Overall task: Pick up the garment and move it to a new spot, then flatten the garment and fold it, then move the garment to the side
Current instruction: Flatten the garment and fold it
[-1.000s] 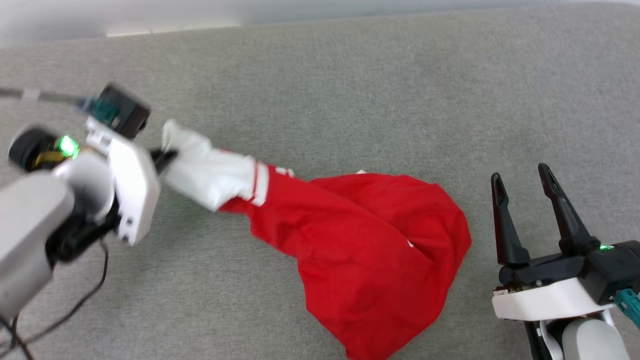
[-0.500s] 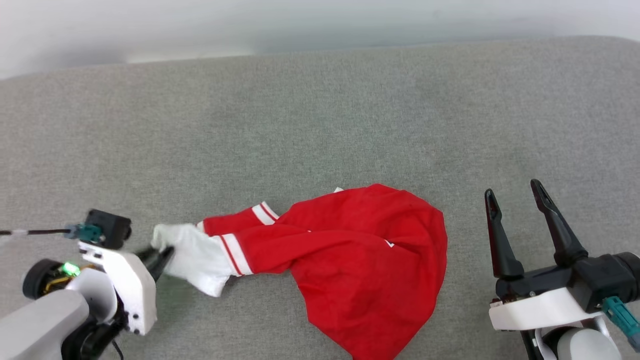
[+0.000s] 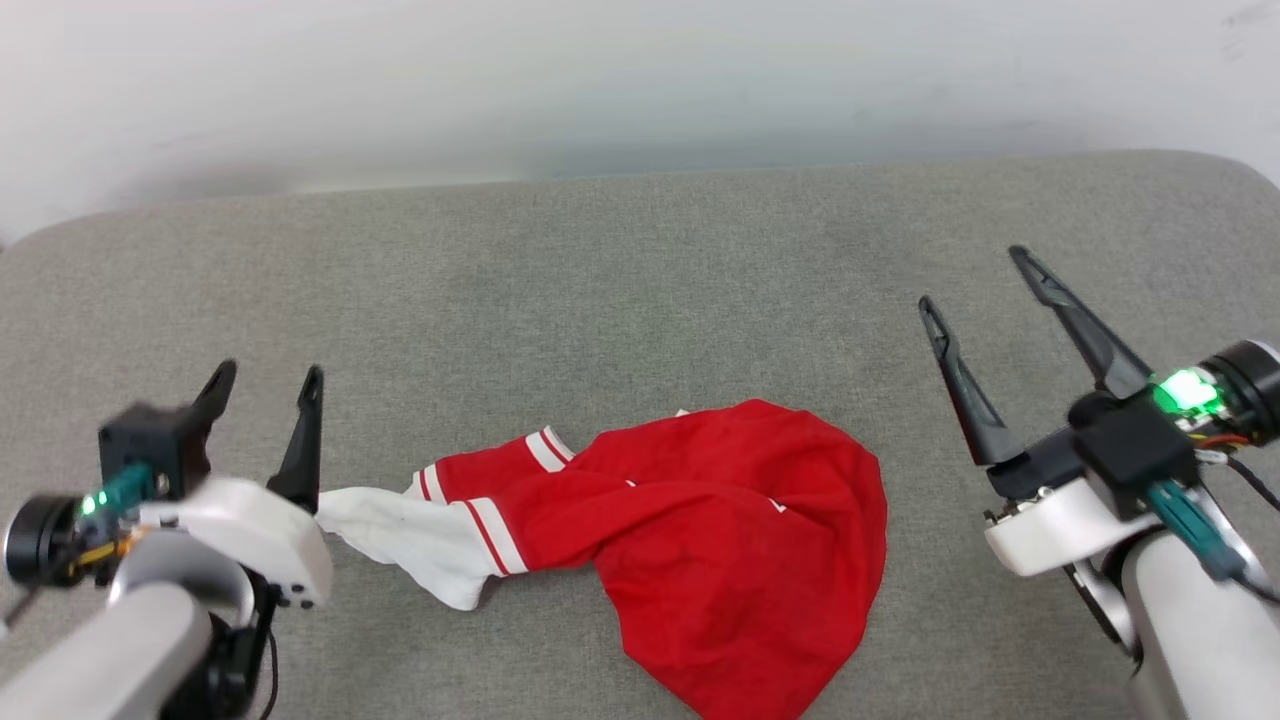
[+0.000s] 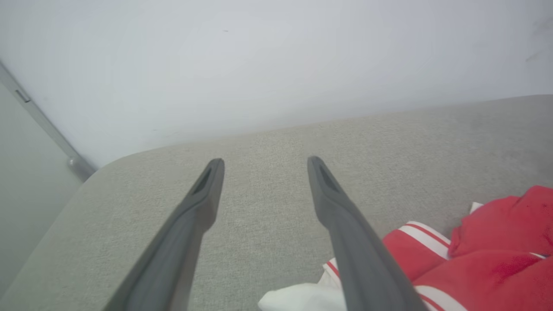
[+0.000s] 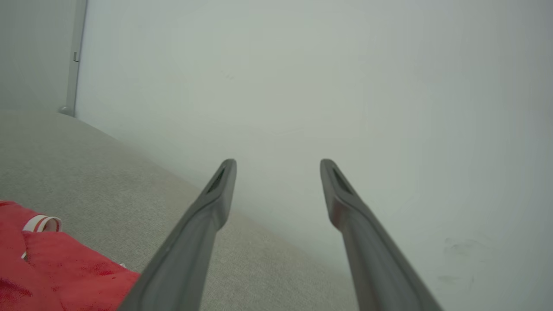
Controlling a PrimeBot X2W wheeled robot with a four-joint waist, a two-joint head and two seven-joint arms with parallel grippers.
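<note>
my left jaws: wide, empty | my right jaws: wide, empty | garment point(image 3: 720, 540): crumpled on grey cushion point(image 3: 640, 280), sleeve tip hidden behind my left wrist, bottom edge cut off

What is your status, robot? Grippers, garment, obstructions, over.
Left gripper open, by the white sleeve. Right gripper open, apart from the garment. Garment crumpled on the grey cushion, unfolded. No obstruction seen.

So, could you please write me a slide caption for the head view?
Crumpled red garment lies on the grey fabric surface between the open left gripper and open right gripper.
</note>
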